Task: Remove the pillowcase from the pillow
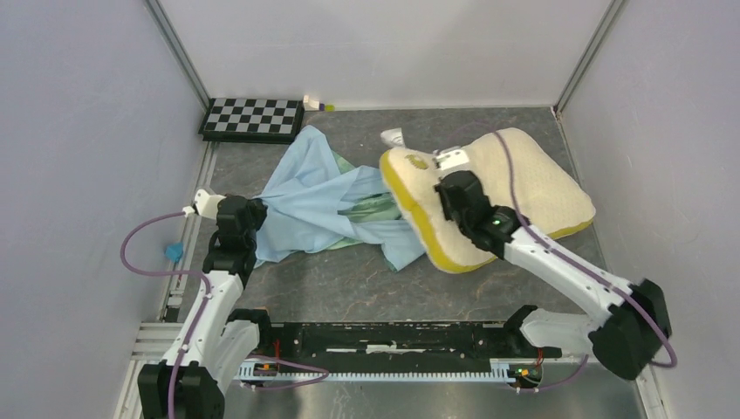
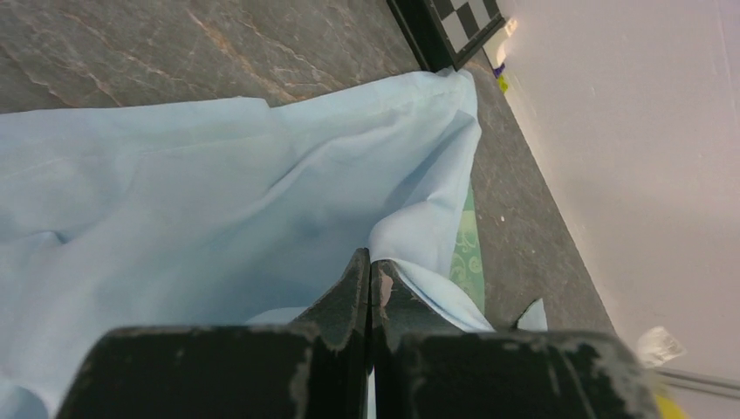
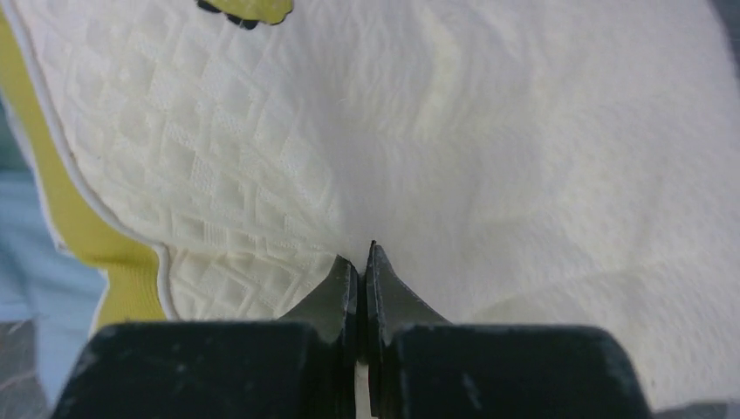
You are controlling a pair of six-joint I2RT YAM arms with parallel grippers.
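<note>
The light-blue pillowcase lies crumpled on the table, left of the pillow, with its pale green inner flap showing. Its right end touches the pillow's mustard side band. The cream pillow lies bare at the right, tilted. My left gripper is shut on the pillowcase's left edge; blue cloth sits between its jaws. My right gripper pinches the pillow's top, shut, with the cream cover puckering toward it.
A checkerboard lies at the back left corner, with a small white and green item beside it. A white tag sticks out behind the pillow. Grey walls close in on three sides. A blue clip sits on the left rail.
</note>
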